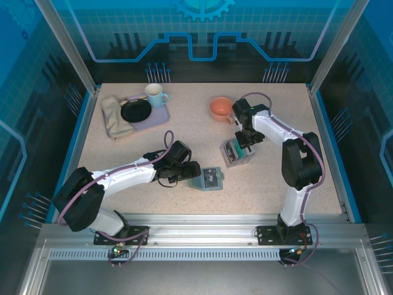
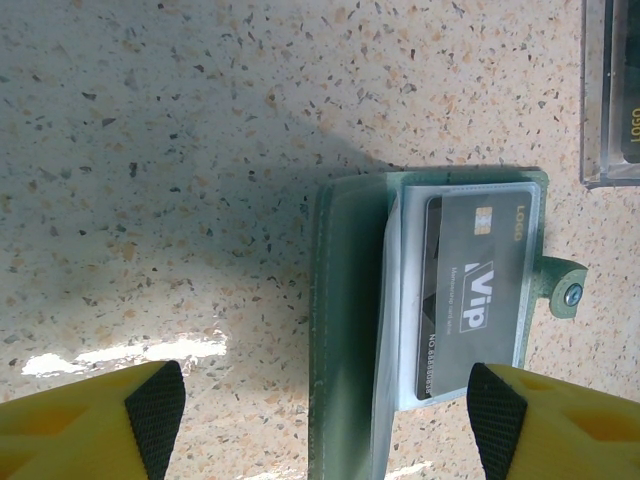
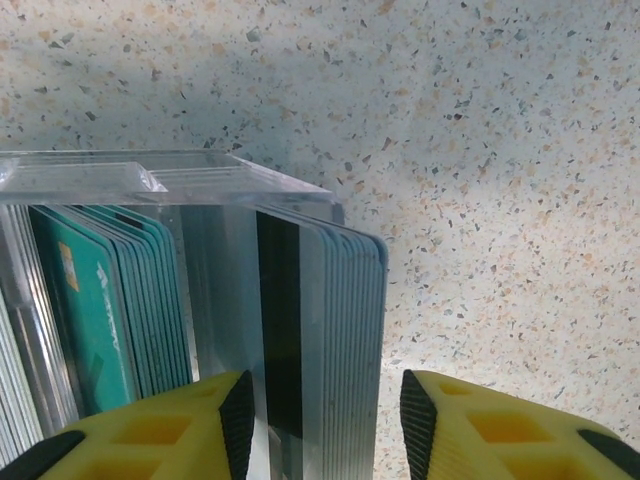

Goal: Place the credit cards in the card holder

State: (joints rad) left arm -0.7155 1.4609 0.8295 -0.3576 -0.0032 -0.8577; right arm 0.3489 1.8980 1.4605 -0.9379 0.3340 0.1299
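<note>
The grey-green card holder [image 1: 209,179] lies open on the table, and a dark VIP card [image 2: 470,290] sits in its clear sleeve [image 2: 410,330]. My left gripper [image 1: 191,171] stands open just left of it. Its two pads [image 2: 155,415] straddle the holder's [image 2: 345,330] near end without touching. More credit cards [image 3: 100,300] stand on edge in a clear plastic box [image 1: 236,152]. My right gripper [image 3: 325,425] is open and reaches down into that box. A stack of cards with a dark stripe [image 3: 335,320] stands between its pads, with a gap on the right.
A lilac tray [image 1: 156,115] at the back left carries a black plate [image 1: 136,111] and a pale mug [image 1: 155,94], with a folded cloth [image 1: 115,117] beside it. An orange cup [image 1: 220,109] stands just left of the right arm's wrist. The clear box's corner [image 2: 610,100] lies just beyond the holder.
</note>
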